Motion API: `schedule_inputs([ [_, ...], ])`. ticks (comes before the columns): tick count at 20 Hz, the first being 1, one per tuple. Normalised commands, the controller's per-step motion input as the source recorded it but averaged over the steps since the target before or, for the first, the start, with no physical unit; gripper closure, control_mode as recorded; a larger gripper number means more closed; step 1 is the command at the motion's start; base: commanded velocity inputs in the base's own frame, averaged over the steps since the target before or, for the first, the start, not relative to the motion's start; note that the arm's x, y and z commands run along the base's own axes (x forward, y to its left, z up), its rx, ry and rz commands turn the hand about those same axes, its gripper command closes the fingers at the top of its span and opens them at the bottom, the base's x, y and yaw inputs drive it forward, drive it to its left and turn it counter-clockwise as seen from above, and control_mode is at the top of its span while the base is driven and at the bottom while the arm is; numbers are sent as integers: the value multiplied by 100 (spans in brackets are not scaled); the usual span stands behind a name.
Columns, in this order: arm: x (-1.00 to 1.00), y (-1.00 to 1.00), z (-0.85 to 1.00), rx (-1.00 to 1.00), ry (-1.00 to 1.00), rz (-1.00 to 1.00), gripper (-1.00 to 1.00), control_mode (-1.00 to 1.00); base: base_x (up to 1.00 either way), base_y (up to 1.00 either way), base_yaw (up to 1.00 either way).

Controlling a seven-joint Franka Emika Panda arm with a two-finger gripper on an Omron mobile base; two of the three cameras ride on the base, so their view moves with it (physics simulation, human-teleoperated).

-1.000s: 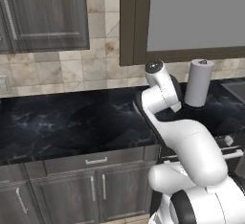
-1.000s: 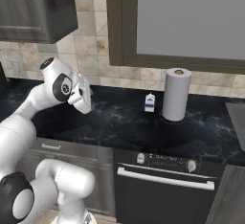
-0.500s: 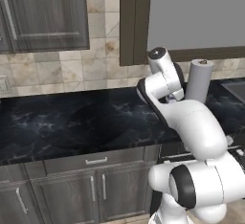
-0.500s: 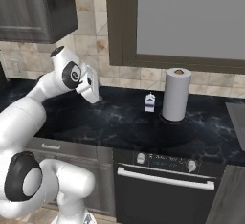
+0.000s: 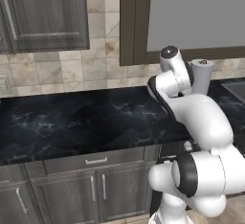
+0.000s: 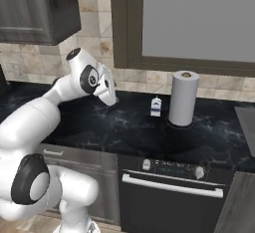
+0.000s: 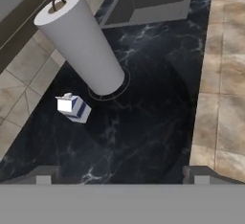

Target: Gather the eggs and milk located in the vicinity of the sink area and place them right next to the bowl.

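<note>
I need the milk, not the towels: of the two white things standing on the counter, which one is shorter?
The milk carton is the shorter one: a small gable-top box with a dark blue label, standing just left of the tall paper towel roll in the right base view.

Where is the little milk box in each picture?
Left base view: I can't find the milk; the arm stands in front of that stretch of counter.
Right base view: the milk stands on the black counter, just left of the paper towel roll.
Hand view: the milk sits lower left, below that same roll.
</note>
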Motion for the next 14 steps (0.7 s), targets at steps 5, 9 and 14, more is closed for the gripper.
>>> schedule_inputs([
  [5,37,-14,0,0,-4,0,-100,-100,0,0,0],
  [9,31,-14,0,0,0,1,-100,-100,0,0,0],
  [14,36,-8,1,0,10,5,-100,-100,0,0,0],
])
